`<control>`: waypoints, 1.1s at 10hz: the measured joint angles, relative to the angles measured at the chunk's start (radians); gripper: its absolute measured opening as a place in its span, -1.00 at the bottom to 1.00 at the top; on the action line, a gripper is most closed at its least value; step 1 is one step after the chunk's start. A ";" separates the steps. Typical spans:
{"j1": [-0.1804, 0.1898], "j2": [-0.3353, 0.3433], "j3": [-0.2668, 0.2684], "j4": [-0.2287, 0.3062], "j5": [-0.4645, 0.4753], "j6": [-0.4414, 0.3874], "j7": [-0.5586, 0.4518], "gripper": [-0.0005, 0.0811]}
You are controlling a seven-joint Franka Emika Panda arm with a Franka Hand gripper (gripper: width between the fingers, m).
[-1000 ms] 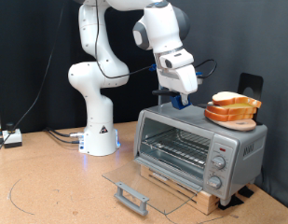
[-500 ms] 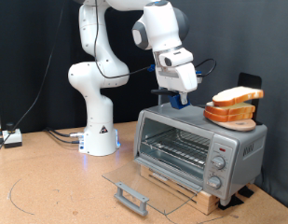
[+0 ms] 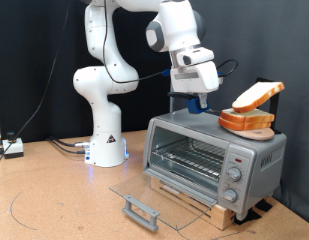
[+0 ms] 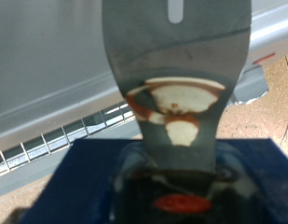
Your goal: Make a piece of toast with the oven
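You have one oven (image 3: 214,155) on the desk (image 3: 54,205), its glass door (image 3: 144,196) folded down flat. On its roof at the right, one piece of toast (image 3: 257,96) tilts up off one stack of slices (image 3: 246,121). The gripper (image 3: 198,103) hovers left of them, its jaws holding a flat metal spatula (image 4: 176,70).

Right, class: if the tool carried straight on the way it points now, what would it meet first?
Most likely the oven, its silver top just below the tool; depth is hard to judge.
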 joint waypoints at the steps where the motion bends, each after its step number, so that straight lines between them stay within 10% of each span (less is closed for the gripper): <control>1: 0.000 0.000 0.007 0.004 0.000 0.000 0.000 -0.03; 11: -0.005 -0.002 -0.009 0.012 -0.007 -0.056 -0.007 -0.03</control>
